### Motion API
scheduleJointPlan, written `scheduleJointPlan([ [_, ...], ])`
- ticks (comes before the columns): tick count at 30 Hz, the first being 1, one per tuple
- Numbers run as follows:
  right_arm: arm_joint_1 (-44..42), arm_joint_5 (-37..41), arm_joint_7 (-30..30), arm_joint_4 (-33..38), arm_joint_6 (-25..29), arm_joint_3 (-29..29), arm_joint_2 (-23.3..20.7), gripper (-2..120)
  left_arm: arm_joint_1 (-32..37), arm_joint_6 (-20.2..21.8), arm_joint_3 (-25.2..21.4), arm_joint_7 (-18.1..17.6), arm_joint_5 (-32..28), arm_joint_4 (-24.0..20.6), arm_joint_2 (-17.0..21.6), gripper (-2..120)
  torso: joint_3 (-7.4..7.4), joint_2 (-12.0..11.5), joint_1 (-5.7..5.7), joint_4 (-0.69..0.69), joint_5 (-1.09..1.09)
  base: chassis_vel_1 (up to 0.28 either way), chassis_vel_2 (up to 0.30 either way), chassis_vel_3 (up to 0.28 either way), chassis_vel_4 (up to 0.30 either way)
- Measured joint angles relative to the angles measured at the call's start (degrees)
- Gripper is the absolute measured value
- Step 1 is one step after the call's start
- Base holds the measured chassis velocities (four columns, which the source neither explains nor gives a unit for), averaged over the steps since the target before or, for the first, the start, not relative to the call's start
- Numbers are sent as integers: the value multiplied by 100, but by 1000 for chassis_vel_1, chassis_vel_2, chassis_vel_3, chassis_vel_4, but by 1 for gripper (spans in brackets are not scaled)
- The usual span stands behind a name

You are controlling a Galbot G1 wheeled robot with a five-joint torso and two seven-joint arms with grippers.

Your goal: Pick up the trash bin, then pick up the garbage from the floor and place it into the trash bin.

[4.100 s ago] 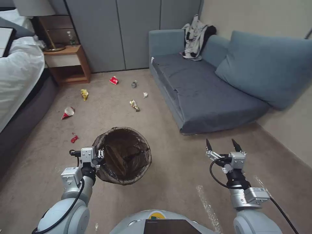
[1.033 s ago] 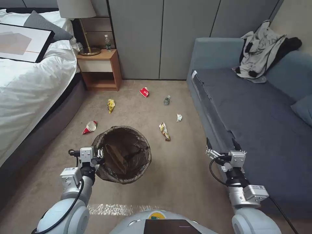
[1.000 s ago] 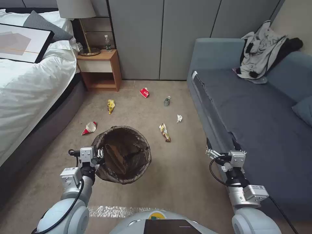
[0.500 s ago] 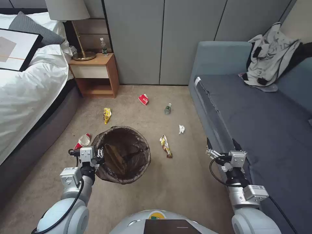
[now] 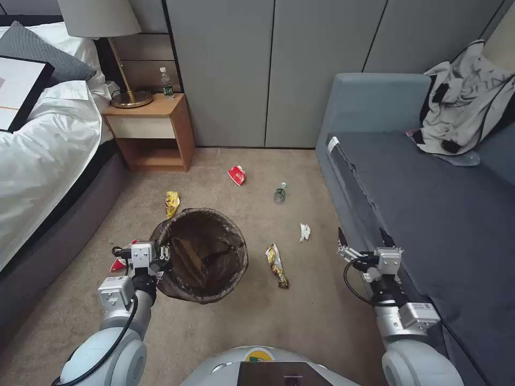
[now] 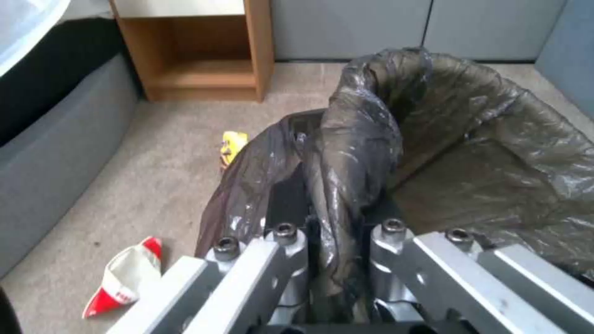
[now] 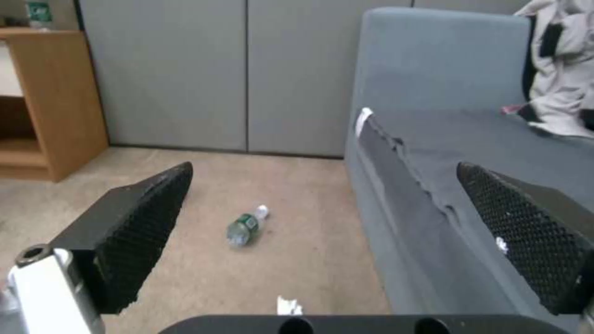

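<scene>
The left gripper (image 5: 162,259) is clamped on the rim of the small round trash bin (image 5: 199,256), lined with a crinkled dark brown-black plastic bag, and holds it above the beige carpet (image 5: 300,316). Inside the bin lies a flat brownish piece (what it is cannot be told). Beside the bin, a yellow snack wrapper (image 5: 171,201) lies at its far edge and a red-and-white crumpled carton (image 6: 124,278) near its left side. Right of the bin lie a yellow-brown wrapper (image 5: 277,265), a scrap of white paper (image 5: 304,231) and, farther off, a small plastic bottle (image 7: 246,226). A red wrapper (image 5: 236,175) lies beyond the bin. The right gripper (image 5: 360,241) hangs well right of the bin, its black fingers (image 7: 142,218) spread wide and empty, by the grey-blue sofa (image 5: 429,203).
</scene>
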Motion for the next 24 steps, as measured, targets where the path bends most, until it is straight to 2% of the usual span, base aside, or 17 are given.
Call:
scheduleJointPlan([
  [2, 50, 0, -35, -19, -64, -8, -4, 100, 9, 3, -9, 0, 0, 0, -1, 7, 0, 0, 0, -1, 2, 0, 0, 0, 0],
  [7, 492, 41, -325, -166, -630, -39, -36, 100, 60, 31, -41, -1, -20, 0, 13, 7, -2, 0, -2, -1, 1, 0, 0, 0, 0],
  [10, 835, 360, -466, -352, -1100, -179, -286, 100, 98, 37, -114, -2, -24, 0, 38, 7, -2, 0, -1, 0, 1, 0, 0, 0, 0],
  [17, 1290, 511, -625, -824, -1452, -593, -535, 100, 174, 110, -145, 2, -30, 0, 27, 7, -1, 0, -1, 0, 1, 0, 0, 0, 0],
  [24, 2048, 612, -876, -1689, -1714, -1117, -887, 100, 252, 125, -178, 11, -7, 0, -20, 7, -1, 0, -1, 1, 1, 0, 0, 0, 0],
])
